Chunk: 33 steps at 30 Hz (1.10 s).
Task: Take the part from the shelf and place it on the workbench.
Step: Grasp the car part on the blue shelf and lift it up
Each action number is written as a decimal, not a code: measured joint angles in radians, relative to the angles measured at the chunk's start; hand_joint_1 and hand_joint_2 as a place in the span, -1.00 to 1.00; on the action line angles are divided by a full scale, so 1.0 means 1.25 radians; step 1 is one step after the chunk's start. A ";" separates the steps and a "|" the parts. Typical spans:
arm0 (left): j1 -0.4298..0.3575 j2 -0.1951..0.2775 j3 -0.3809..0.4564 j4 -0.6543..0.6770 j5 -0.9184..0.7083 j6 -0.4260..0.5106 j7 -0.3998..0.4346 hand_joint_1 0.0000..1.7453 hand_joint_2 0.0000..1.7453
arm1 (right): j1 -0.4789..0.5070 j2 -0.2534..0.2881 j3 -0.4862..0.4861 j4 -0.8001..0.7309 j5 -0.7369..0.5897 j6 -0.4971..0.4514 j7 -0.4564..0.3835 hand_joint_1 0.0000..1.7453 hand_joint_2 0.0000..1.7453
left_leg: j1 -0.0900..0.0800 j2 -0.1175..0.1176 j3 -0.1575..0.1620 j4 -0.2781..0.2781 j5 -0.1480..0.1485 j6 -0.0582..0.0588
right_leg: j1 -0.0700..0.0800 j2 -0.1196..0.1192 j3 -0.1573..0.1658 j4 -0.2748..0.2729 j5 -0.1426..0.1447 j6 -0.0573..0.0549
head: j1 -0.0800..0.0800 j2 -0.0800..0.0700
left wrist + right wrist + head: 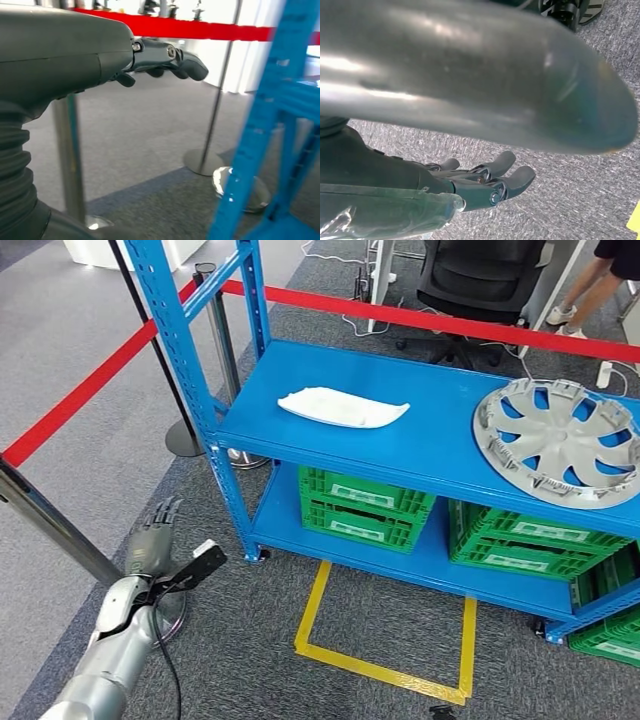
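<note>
My left hand (153, 536) hangs low, fingers apart and empty, beside the shelf (362, 445); right hand (486, 182) empty too, since the white part (342, 407) waits ungrabbed.

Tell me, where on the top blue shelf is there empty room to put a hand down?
The top shelf has a bare blue patch between the white part and the silver hubcap, plus a strip along the front edge below the part. The right end is crowded by the hubcap. The lower shelf is packed with green crates.

On the blue shelf (453, 445): one white part (343, 406), one silver hubcap (562, 438). Lower level: at least three green crates (364, 507). Two robot hands (153, 538).
</note>
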 joint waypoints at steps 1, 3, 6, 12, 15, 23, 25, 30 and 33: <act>-0.003 -0.002 -0.012 -0.006 -0.003 -0.004 0.005 -1.00 1.00 | 0.000 0.000 0.003 0.000 0.001 0.000 0.001 -1.00 -1.00 | 0.000 0.000 0.000 0.000 0.000 0.000 | 0.000 0.000 0.000 0.000 0.000 0.000 | 0.000 0.000; -0.011 -0.005 -0.036 -0.015 -0.012 -0.012 0.018 -1.00 1.00 | -0.001 0.000 0.008 0.000 0.003 0.001 0.004 -1.00 -1.00 | 0.000 0.000 0.000 0.000 0.000 0.000 | 0.000 0.000 0.000 0.000 0.001 0.000 | 0.000 0.000; -0.032 -0.004 -0.066 -0.023 -0.031 -0.017 0.040 -1.00 1.00 | -0.002 0.000 0.015 0.000 0.005 0.003 0.006 -1.00 -1.00 | 0.000 0.000 0.000 0.000 0.000 0.000 | 0.000 0.000 0.000 0.000 0.001 0.000 | 0.000 0.000; -0.106 0.008 -0.115 -0.019 -0.104 -0.034 0.100 -1.00 1.00 | -0.006 0.000 0.034 0.000 0.008 0.008 0.014 -1.00 -1.00 | 0.000 0.000 -0.001 0.000 0.002 -0.001 | 0.000 0.000 -0.001 0.001 0.002 0.000 | 0.000 0.000; -0.142 0.015 -0.135 -0.011 -0.135 -0.028 0.118 -1.00 1.00 | -0.009 0.000 0.042 0.000 0.009 0.011 0.018 -1.00 -1.00 | 0.000 0.000 -0.001 0.000 0.002 -0.001 | 0.000 0.000 -0.001 0.001 0.002 0.000 | 0.000 0.000; -0.221 0.022 -0.189 0.019 -0.207 0.017 0.145 -1.00 1.00 | -0.016 0.000 0.063 0.000 0.010 0.014 0.023 -1.00 -1.00 | 0.000 0.000 -0.002 0.000 0.003 0.000 | 0.000 0.000 -0.002 0.001 0.003 0.001 | 0.000 0.000; -0.229 0.022 -0.197 0.024 -0.212 0.024 0.147 -1.00 1.00 | -0.016 0.000 0.066 0.000 0.010 0.014 0.023 -1.00 -1.00 | 0.000 0.000 -0.002 0.000 0.003 0.000 | 0.000 0.000 -0.002 0.001 0.003 0.001 | 0.000 0.000; -0.253 0.022 -0.219 0.036 -0.236 0.035 0.151 -1.00 1.00 | -0.016 0.000 0.072 0.000 0.009 0.015 0.024 -1.00 -1.00 | 0.000 0.000 -0.002 0.000 0.003 0.000 | 0.000 0.000 -0.002 0.001 0.003 0.001 | 0.000 0.000; -0.280 0.022 -0.229 0.057 -0.242 0.033 0.156 -1.00 1.00 | -0.017 0.000 0.075 0.000 0.010 0.017 0.029 -1.00 -1.00 | 0.000 0.000 -0.002 0.000 0.004 0.000 | 0.000 0.000 -0.002 0.001 0.003 0.001 | 0.000 0.000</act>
